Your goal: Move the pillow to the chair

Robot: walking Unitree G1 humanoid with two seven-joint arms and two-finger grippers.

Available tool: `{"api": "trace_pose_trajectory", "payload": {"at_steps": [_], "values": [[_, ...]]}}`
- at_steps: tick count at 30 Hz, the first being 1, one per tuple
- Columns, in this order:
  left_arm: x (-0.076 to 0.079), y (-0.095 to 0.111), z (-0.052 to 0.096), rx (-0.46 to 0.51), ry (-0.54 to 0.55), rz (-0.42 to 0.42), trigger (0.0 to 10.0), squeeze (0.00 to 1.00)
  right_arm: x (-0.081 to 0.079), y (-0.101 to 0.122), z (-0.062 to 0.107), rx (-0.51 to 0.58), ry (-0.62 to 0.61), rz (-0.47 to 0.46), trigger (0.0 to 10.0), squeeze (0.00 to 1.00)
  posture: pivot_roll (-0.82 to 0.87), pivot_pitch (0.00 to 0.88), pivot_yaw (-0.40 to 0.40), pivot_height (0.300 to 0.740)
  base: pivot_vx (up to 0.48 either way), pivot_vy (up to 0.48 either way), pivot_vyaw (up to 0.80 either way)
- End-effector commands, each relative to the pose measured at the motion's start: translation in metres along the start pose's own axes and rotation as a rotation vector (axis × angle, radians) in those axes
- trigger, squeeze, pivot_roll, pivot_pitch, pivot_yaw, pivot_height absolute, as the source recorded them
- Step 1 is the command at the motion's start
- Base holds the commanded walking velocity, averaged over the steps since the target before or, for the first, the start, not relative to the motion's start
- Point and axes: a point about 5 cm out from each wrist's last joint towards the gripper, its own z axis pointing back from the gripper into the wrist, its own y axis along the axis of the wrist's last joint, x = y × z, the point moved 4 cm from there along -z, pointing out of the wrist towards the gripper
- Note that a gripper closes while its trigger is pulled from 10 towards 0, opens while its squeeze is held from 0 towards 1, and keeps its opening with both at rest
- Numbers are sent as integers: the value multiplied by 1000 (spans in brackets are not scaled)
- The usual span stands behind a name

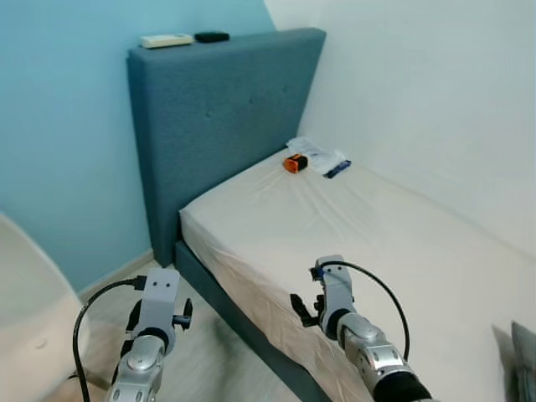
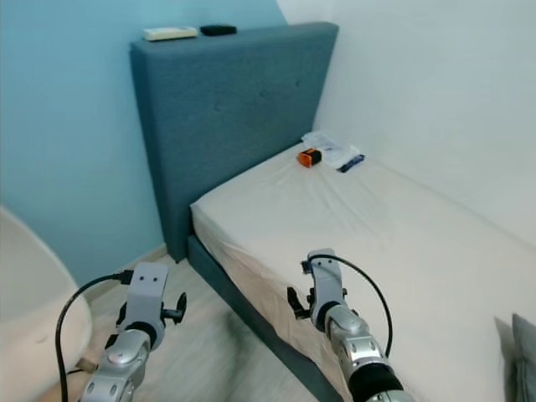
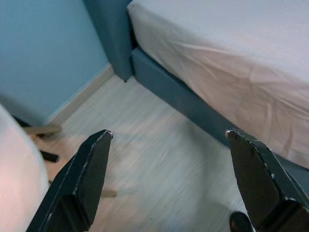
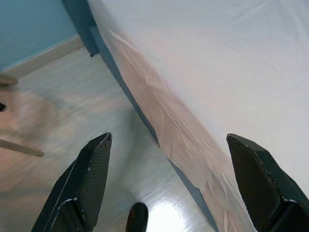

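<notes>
A grey pillow corner (image 1: 524, 362) pokes in at the far right, lying on the bed's cream sheet (image 1: 377, 226). The white rounded chair (image 1: 25, 322) stands at the left, and its wooden legs (image 3: 41, 129) rest on the floor. My left gripper (image 3: 169, 133) hangs open over the wooden floor between chair and bed, holding nothing. My right gripper (image 4: 169, 137) is open too, hovering above the bed's near edge with nothing between its fingers. Both silver arms (image 1: 155, 318) (image 1: 339, 306) reach forward low in the head views.
The blue padded headboard (image 1: 218, 109) stands against the blue wall, with a white remote (image 1: 166, 39) and a black item (image 1: 212, 36) on top. An orange object (image 1: 294, 163) and a plastic packet (image 1: 322, 157) lie near the bed's head. Light floor (image 3: 145, 159) runs beside the bed frame.
</notes>
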Motion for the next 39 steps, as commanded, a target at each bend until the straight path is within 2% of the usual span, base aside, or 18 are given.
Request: {"api": "trace_pose_trajectory", "payload": {"at_steps": [1,10,16,22,28,31,39], "values": [[3,-3,3,-14,-18,-3,10000,0,4,-3,0,-19,-9,-10,10000,0,68,72,-127,729,0,0,-800],[2,-6,12,-13,-53,-13,10000,0,0,-7,0,-37,22,-52,10000,0,77,101,-118,729,0,0,-800],[-1,-10,14,-35,-28,-43,10000,0,2,-10,0,-54,26,-52,10000,0,83,109,-131,729,0,0,-800],[-1,-9,15,-40,-32,-40,10000,0,-10,-9,-1,-50,66,-67,10000,0,73,106,-115,729,0,0,-800],[-2,-8,16,-36,-24,-16,10000,0,-3,-16,1,-63,18,-80,10000,0,72,93,-109,729,0,0,-800],[-5,-9,15,-28,6,-17,10000,0,0,-18,2,-64,5,-81,10000,0,74,79,-110,729,0,0,-800],[-6,-14,15,-43,2,-33,10000,0,3,-20,2,-70,-1,-79,10000,0,79,65,-109,729,0,0,-800]]}}
